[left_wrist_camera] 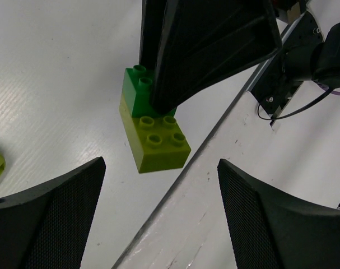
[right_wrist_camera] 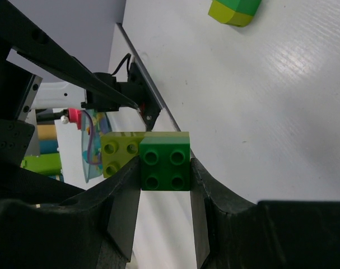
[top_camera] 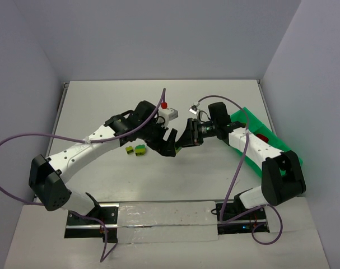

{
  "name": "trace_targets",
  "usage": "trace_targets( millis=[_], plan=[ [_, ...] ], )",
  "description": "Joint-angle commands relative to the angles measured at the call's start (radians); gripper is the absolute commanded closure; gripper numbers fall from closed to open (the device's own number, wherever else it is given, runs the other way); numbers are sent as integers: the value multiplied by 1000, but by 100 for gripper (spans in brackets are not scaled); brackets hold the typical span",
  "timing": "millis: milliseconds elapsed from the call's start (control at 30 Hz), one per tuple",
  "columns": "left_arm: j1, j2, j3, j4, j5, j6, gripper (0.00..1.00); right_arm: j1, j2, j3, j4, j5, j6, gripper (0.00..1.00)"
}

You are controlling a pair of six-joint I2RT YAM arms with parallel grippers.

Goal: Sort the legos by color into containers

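Observation:
My right gripper (right_wrist_camera: 165,188) is shut on a dark green brick (right_wrist_camera: 165,162) that is stacked with a yellow-green brick (right_wrist_camera: 118,154); it holds the pair above the table. In the left wrist view the same dark green brick (left_wrist_camera: 136,92) and yellow-green brick (left_wrist_camera: 157,143) hang from the right gripper's fingers (left_wrist_camera: 209,45). My left gripper (left_wrist_camera: 161,224) is open and empty, just short of the stack. In the top view both grippers meet mid-table, left gripper (top_camera: 168,143) and right gripper (top_camera: 184,140). The bright green tray (top_camera: 252,119) lies at the right, with a red brick (top_camera: 261,138) in it.
A yellow-green brick (top_camera: 129,149) and a green brick (top_camera: 140,149) lie on the table left of the grippers. One of them shows at the top of the right wrist view (right_wrist_camera: 234,10). The right arm partly covers the tray.

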Motion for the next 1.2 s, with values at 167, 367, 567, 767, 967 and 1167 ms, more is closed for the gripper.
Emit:
trace_targets(
  millis=[167,367,567,767,967,1167],
  plan=[
    [-25,19,59,69,-72,3,22,-6,-18,40,-4,-51,13,99],
    [-35,23,55,82,-101,0,30,-6,-23,41,-6,-59,14,99],
    [-51,35,63,93,-107,-5,46,-6,-32,38,-6,-66,22,98],
    [-56,45,83,68,-128,-3,100,-11,-35,34,-1,-62,30,98],
    [-56,12,43,53,-140,7,100,-115,-73,10,-2,-53,36,98],
    [-56,-12,11,63,-170,-2,100,-272,-137,54,-244,50,-126,98]
  ],
)
